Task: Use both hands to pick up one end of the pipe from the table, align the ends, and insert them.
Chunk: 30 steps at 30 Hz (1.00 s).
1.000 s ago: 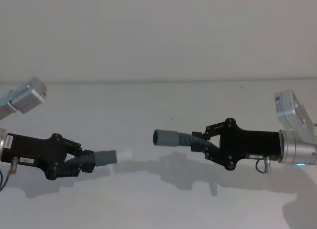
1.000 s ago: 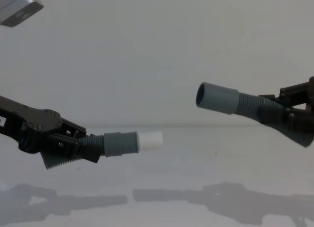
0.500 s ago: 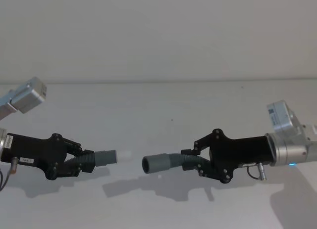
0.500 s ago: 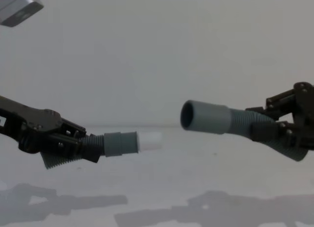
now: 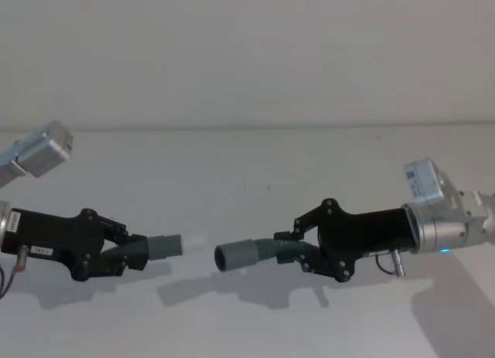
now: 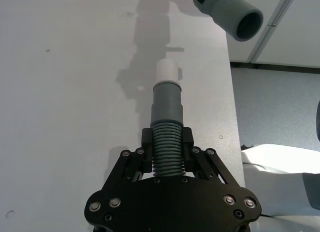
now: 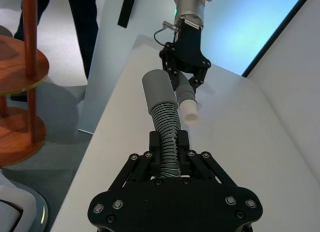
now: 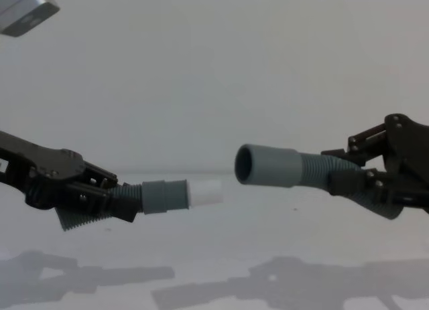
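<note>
**A:** Black left claw (image 5: 133, 252), reaching in low from the left above the pale grey-white bench (image 5: 247, 165), is clamped on the short dark grey corrugated hose piece (image 5: 143, 251). Its smooth grey collar (image 5: 162, 247) and white tip (image 8: 206, 192) point right, clear of the surface.

**B:** And opposite?

**A:** There the right claw (image 5: 300, 250) stretches in nearly level, jaws closed round the longer corrugated hose piece (image 5: 271, 248). Its hollow grey socket (image 5: 230, 257) faces the white tip, near but apart.

**B:** Lined up?

**A:** In the chest view the socket sits slightly higher. The longer hose's rear is hidden behind the claw, and the right arm is cut off at the edge.
</note>
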### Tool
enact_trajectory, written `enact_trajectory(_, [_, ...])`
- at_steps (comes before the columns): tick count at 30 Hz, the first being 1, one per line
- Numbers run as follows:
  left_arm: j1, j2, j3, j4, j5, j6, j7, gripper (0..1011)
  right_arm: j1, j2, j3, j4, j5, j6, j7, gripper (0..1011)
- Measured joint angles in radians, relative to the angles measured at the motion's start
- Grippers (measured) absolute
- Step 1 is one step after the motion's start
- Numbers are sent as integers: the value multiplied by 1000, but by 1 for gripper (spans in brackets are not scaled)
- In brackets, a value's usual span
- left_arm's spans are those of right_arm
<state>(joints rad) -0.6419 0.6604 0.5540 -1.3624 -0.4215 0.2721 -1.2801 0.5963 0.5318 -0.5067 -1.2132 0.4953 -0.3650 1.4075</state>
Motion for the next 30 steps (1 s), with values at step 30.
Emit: enact_trajectory(30, [0,0,0,0,0,0,0,301,43,34,-30,33,-88,-25,-66,179])
